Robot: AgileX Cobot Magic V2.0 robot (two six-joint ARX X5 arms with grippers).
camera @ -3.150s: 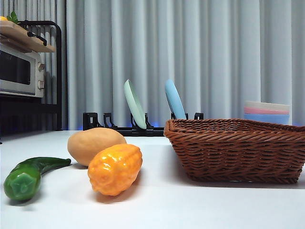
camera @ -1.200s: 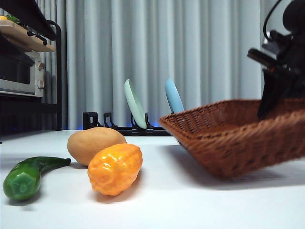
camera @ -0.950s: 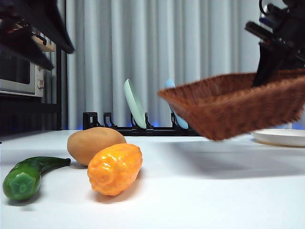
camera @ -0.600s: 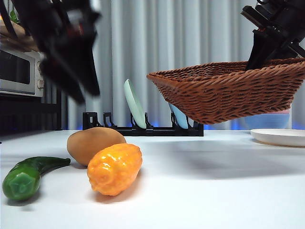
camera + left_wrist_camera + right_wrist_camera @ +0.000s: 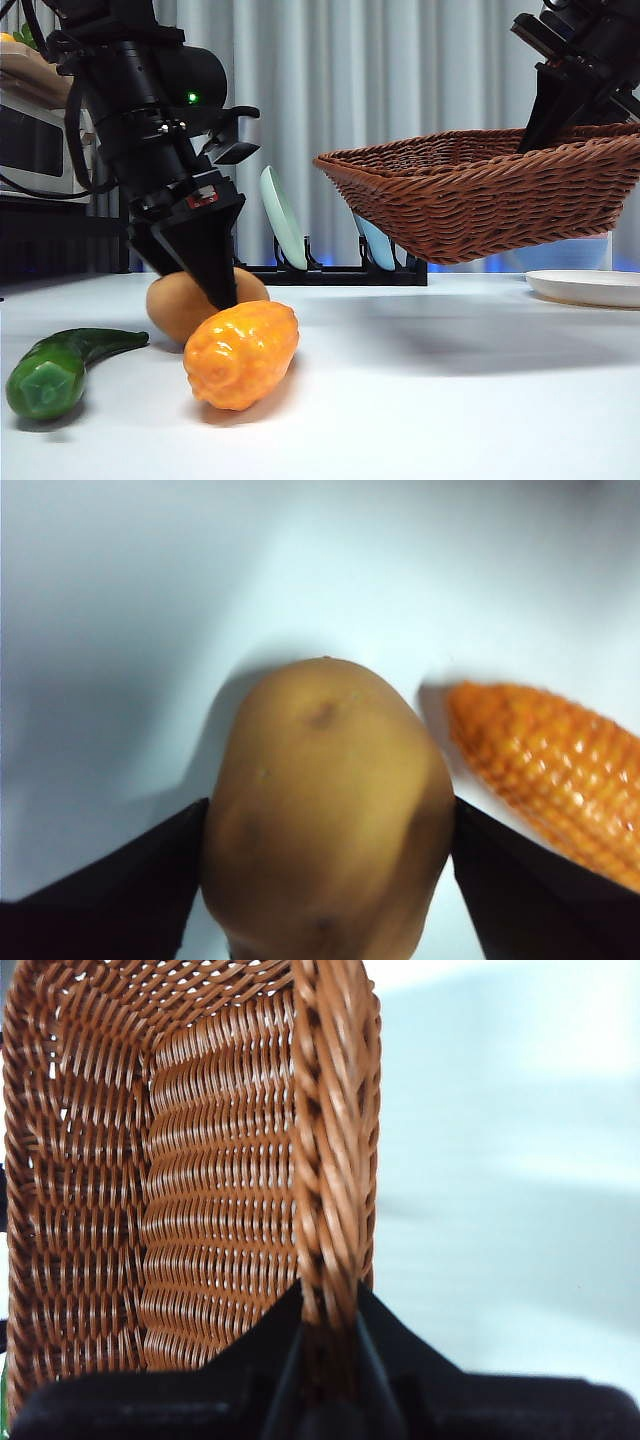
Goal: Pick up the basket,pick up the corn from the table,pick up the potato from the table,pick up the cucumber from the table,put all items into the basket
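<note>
It looked like a staged kitchen: a microwave point(image 5: 40, 150) stood at nine o'clock, plates in a dish rack point(image 5: 300, 270) behind the white desk point(image 5: 450, 400), grey curtains point(image 5: 400, 80) beyond.

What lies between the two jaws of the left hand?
The potato lies there, one jaw on each side, as the left wrist view shows. The left hand looks not yet closed.

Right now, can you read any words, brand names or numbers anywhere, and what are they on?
No readable text in any view.
Small red label on the left end effector, above the potato: too small and blurred to read.
Microwave: no legible markings.
Basket, corn and cucumber: no writing visible.
</note>
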